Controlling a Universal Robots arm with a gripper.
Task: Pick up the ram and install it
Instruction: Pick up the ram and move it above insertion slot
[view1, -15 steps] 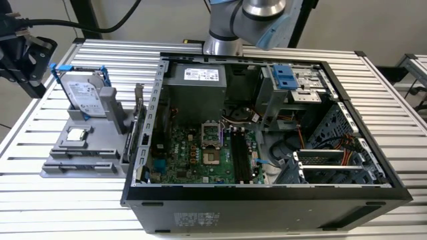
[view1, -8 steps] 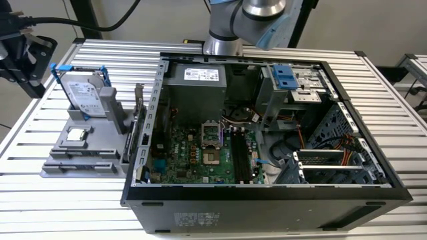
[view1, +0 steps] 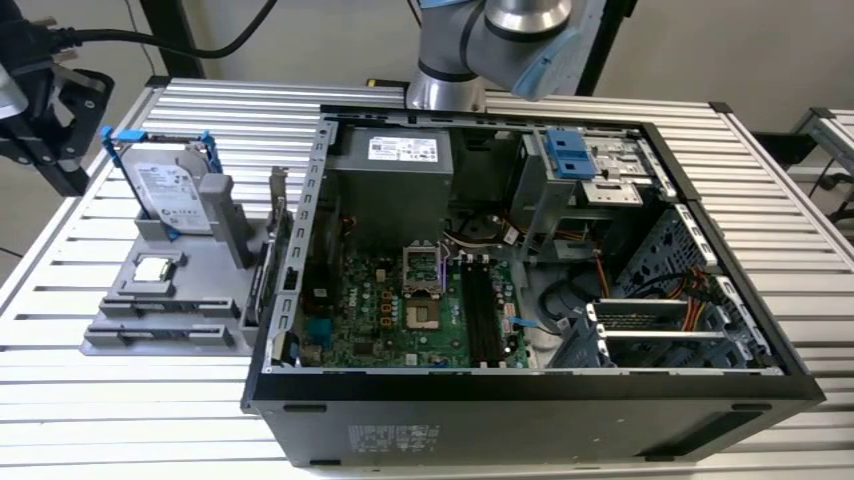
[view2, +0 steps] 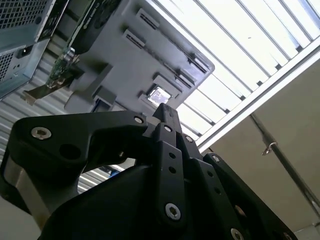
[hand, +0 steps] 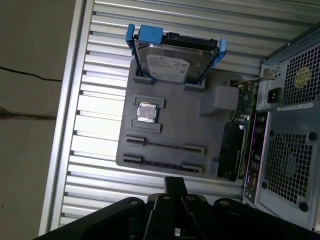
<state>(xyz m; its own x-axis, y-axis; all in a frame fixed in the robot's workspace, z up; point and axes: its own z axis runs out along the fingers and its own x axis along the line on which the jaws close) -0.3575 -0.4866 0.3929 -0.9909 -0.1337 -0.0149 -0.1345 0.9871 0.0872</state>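
Black and pressed together, the fingertips of the gripper (hand: 175, 184) carry nothing. In both wrist views it hangs apart from the parts below it.

Going across the exterior view from its left, I first meet the grey tray (view1: 167, 347) on the slatted metal table (view1: 134, 420). On the tray stands the silver hard drive (view1: 167, 195) in its blue frame (view1: 110, 140), and near it lies the small square processor chip (view1: 156, 267). The tray also has slotted holders (hand: 194, 149). In the first wrist view two thin dark lines (hand: 165, 145) run between them. Whether one of these is the ram on its edge I cannot tell, so I cannot say for sure where the ram is.

Between tray and case an expansion card (hand: 243, 105) stands upright. To the exterior view's right lies the open computer case (view1: 534, 392), with the green motherboard (view1: 360, 310) and its long black slots (view1: 478, 305). Whether a stick sits in them I also cannot tell.
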